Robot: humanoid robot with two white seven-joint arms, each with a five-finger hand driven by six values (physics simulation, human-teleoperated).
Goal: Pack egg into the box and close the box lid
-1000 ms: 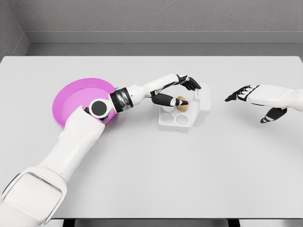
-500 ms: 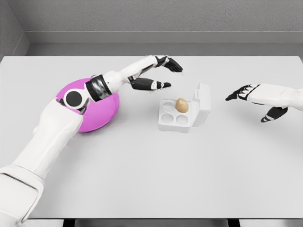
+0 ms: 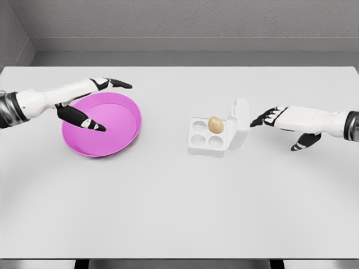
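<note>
A brown egg [image 3: 215, 124] sits in the back right cup of the white egg box [image 3: 208, 139]. The box lid [image 3: 240, 123] stands open, upright on the right side. My left hand [image 3: 95, 103] hovers over the pink bowl [image 3: 104, 124] at the left, fingers spread and holding nothing. My right hand [image 3: 277, 126] is just right of the lid, a short gap from it, fingers extended and empty.
The pink bowl is empty and lies left of the box. The grey table [image 3: 179, 196] stretches wide in front; a grey wall runs behind its far edge.
My left hand let go of the egg in the box and drew back left over the bowl. My right hand moved left toward the lid.
</note>
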